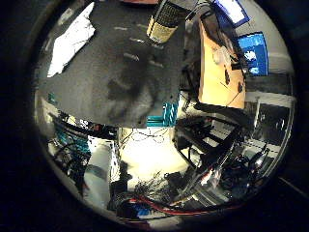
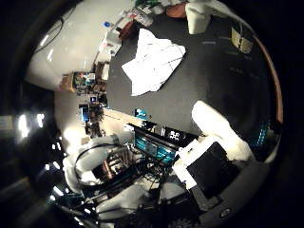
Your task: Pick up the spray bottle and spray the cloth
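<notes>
A crumpled white cloth [image 2: 152, 62] lies on the dark table [image 2: 204, 81]; it also shows in the little finger side palm view [image 1: 72, 39]. A pale yellowish spray bottle [image 1: 169, 19] stands on the table near its far edge, away from the cloth. My hand [image 2: 217, 142] is well above the table, near its edge and away from both things. Its white and black fingers reach into the thumb side palm view, relaxed, with nothing between them. The hand's shadow [image 1: 130, 92] falls on the table.
A white object [image 2: 204, 14] stands at the table's far side, with small items [image 2: 142, 17] beside it. Desks with monitors [image 1: 253, 48] and chairs stand past the table edge. Teal equipment [image 2: 157, 142] and clutter lie on the floor below.
</notes>
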`<state>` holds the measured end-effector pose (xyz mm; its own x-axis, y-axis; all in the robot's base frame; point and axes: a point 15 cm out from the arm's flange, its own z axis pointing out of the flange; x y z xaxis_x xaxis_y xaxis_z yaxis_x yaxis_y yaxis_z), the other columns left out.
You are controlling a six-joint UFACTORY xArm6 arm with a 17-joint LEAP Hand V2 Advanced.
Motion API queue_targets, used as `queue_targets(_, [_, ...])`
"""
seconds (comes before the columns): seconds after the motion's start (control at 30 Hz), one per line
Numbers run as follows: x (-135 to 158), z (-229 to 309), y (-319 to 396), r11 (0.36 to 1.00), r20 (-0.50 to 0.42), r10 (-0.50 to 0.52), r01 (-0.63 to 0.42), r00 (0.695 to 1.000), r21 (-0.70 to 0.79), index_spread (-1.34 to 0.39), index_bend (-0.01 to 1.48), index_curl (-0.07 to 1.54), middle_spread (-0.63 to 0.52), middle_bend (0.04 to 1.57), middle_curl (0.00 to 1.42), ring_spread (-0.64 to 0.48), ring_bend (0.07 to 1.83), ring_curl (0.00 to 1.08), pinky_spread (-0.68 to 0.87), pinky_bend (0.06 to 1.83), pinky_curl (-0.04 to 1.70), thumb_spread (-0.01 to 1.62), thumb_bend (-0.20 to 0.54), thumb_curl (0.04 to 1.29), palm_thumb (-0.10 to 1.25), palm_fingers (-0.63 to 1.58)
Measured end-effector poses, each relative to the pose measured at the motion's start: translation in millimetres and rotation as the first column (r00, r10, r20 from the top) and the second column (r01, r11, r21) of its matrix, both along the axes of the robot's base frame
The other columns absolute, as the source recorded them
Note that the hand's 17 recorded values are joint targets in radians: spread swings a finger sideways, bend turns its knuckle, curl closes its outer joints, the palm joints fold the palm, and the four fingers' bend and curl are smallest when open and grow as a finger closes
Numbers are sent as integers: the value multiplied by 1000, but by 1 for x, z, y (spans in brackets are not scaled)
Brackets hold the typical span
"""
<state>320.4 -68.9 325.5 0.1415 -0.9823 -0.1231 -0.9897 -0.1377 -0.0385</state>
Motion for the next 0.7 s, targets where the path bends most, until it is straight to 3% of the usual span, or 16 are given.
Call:
queue_targets(0.57, [-3, 19, -2, 1000, 57, -5, 6, 998, -12, -366, 379, 428, -43, 289, 378, 155, 181, 177, 375, 176, 226, 1104, -19, 434, 912, 224])
queue_targets(0.7, [-5, 21, -16, 999, 69, -51, 52, 996, -11, -360, 337, 418, -43, 291, 378, 155, 184, 181, 377, 181, 230, 1108, -21, 429, 884, 226])
